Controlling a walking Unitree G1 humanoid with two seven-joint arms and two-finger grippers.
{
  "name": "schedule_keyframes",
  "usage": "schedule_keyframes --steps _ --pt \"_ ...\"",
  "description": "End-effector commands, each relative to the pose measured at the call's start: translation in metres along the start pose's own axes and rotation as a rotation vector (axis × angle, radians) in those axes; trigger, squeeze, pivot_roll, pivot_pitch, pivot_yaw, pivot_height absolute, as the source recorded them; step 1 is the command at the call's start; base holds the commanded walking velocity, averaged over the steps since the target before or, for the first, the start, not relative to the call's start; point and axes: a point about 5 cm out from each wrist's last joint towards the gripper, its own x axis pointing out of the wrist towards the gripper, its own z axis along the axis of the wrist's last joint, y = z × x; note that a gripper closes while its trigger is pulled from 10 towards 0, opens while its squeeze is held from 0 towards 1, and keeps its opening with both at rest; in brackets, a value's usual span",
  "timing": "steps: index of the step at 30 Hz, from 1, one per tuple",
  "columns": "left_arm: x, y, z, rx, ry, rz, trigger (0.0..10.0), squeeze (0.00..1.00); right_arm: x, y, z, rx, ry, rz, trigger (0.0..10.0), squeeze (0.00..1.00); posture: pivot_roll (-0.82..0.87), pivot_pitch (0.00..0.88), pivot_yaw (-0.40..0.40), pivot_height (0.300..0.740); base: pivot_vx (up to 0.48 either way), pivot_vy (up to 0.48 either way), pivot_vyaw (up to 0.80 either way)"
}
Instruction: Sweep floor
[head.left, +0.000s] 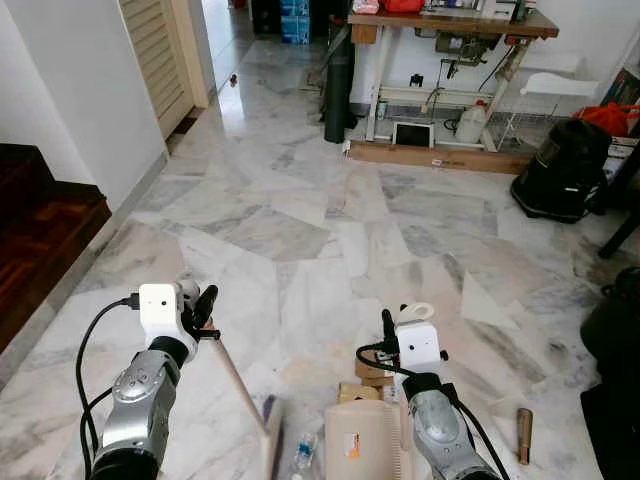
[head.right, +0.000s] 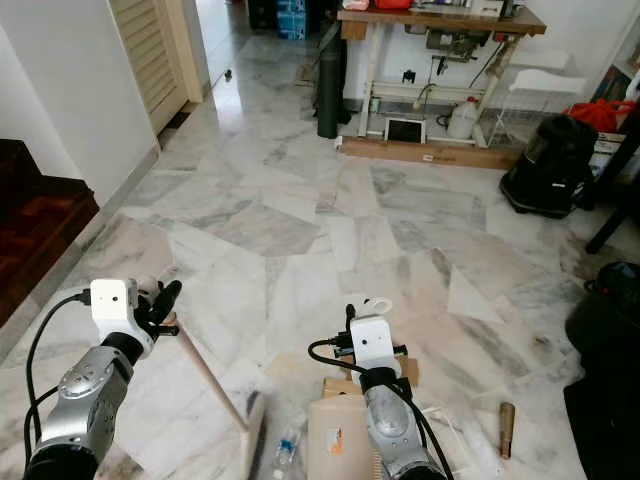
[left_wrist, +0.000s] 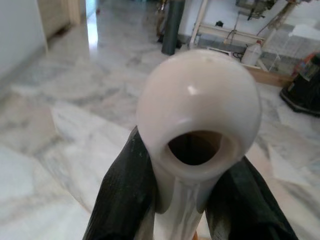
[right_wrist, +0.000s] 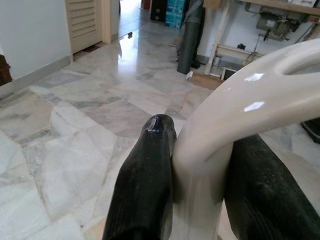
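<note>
Left gripper (head.left: 205, 312): clenched on the rounded top end of the broom (head.left: 243, 392); in the left wrist view both black fingers (left_wrist: 122, 192) pressed the cream knob from either side.
Broom: its pale handle slanted from the left gripper down toward the robot's middle, head near the lower edge beside the dustpan.
Right gripper (head.left: 392, 322): closed around the cream loop handle of the dustpan (head.left: 365, 440), fingers (right_wrist: 147, 180) on both sides of the loop.
Dustpan: beige, low on the floor just in front of the robot, below the right arm.
Floor (head.left: 300, 220): marble slabs; a small brown tube (head.left: 523, 435) lay to the right of the dustpan, a plastic bottle (head.left: 302, 456) just beside its left.
Far end: a worktable (head.left: 450, 25) and a black vacuum cleaner.
</note>
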Motion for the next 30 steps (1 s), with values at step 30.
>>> schedule_keyframes --steps 30 --pt "-0.010 0.030 0.078 -0.189 -0.350 0.128 10.0 0.00 -0.006 0.001 -0.014 0.064 0.106 -0.037 10.0 0.00 0.09 0.048 -0.017 0.740 0.000 0.000 0.00"
